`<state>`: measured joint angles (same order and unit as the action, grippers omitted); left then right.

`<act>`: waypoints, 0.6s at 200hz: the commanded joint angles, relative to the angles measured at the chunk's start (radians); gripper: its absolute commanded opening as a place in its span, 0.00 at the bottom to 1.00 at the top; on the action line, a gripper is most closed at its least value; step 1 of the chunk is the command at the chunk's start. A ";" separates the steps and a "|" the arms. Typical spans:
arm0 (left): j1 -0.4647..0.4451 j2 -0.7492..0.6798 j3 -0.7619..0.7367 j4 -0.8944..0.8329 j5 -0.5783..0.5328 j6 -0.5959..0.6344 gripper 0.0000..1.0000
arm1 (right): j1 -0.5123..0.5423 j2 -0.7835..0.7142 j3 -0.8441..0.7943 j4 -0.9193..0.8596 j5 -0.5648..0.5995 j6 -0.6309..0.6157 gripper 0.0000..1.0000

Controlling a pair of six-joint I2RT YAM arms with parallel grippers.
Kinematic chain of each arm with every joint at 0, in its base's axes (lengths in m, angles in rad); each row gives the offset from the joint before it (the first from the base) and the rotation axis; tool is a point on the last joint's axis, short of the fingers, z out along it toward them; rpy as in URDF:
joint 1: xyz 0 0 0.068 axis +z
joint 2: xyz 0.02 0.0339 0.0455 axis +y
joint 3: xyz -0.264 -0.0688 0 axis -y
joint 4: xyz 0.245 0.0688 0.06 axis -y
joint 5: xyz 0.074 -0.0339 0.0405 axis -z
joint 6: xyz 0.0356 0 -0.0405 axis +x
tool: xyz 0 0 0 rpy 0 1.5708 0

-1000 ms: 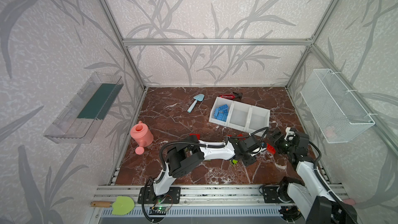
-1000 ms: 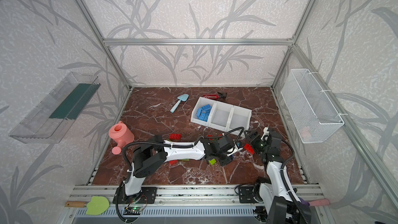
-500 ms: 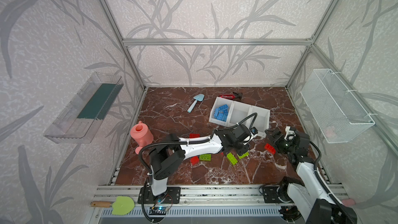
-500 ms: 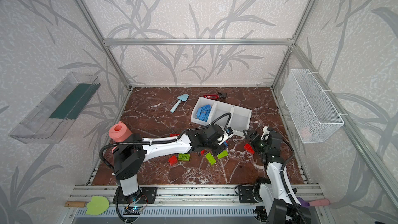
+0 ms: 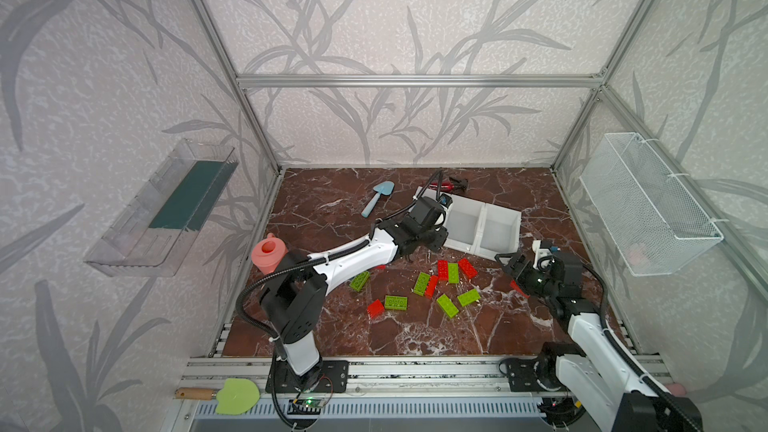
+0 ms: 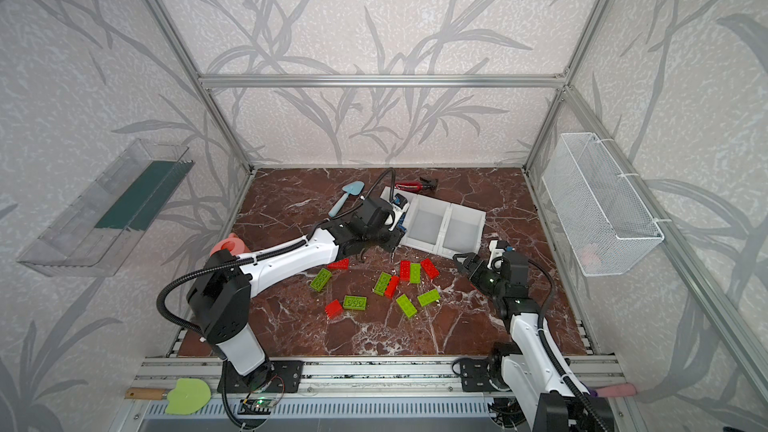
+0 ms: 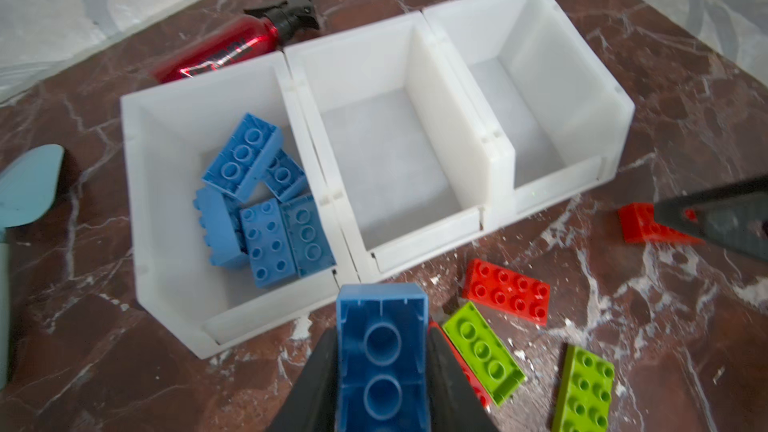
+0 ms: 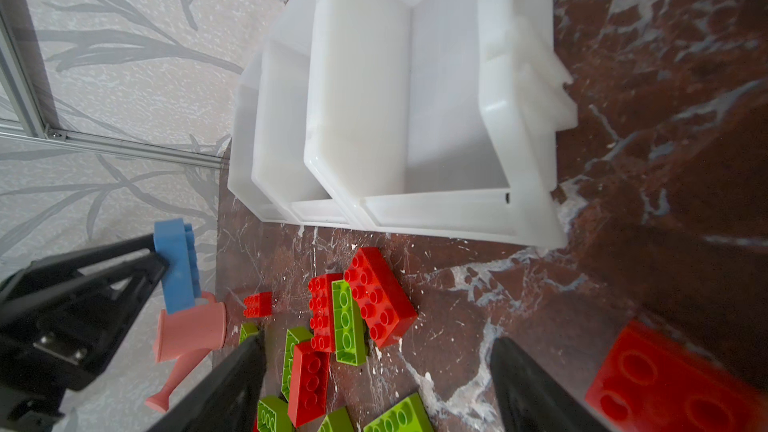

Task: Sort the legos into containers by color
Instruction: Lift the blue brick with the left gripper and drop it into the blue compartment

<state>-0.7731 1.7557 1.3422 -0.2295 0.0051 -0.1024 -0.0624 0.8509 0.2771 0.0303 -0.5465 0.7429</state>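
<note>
Three joined white containers stand at the back middle. The left one holds several blue legos; the other two are bare inside. My left gripper is shut on a blue lego, raised just in front of the left container. Red and lime green legos lie scattered on the floor. My right gripper is open, low beside a red lego.
A light blue trowel lies left of the containers and a red spray bottle behind them. A pink watering can stands at the left edge. A wire mesh basket hangs on the right wall and a clear tray on the left wall.
My left arm has carried the blue lego from the front middle, near the right gripper, back and left to the containers. The right arm has hardly moved.
</note>
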 commanded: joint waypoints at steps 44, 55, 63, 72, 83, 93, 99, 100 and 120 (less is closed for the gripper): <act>0.097 0.188 0.241 -0.061 0.011 -0.010 0.33 | 0.060 -0.039 0.031 -0.027 0.024 -0.034 0.85; 0.109 0.223 0.273 -0.070 0.022 -0.006 0.32 | 0.069 -0.039 0.034 -0.028 0.026 -0.037 0.85; 0.115 0.243 0.295 -0.078 0.018 -0.001 0.32 | 0.075 -0.039 0.037 -0.030 0.026 -0.037 0.85; 0.124 0.267 0.320 -0.084 0.017 0.003 0.32 | 0.082 -0.038 0.037 -0.029 0.027 -0.039 0.85; 0.135 0.293 0.350 -0.090 0.023 0.003 0.32 | 0.091 -0.035 0.040 -0.028 0.029 -0.042 0.85; 0.144 0.318 0.381 -0.103 0.036 0.003 0.32 | 0.100 -0.032 0.042 -0.027 0.033 -0.045 0.85; 0.148 0.333 0.399 -0.110 0.042 0.005 0.32 | 0.107 -0.032 0.044 -0.028 0.034 -0.049 0.85; 0.148 0.335 0.400 -0.111 0.043 0.005 0.32 | 0.107 -0.032 0.044 -0.028 0.034 -0.049 0.85; 0.153 0.374 0.441 -0.126 0.045 0.003 0.32 | 0.126 -0.038 0.048 -0.029 0.026 -0.066 0.85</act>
<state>-0.6308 2.0983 1.7172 -0.3149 0.0292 -0.1074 0.0406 0.8238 0.2859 0.0135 -0.5205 0.7094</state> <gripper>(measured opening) 0.327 0.851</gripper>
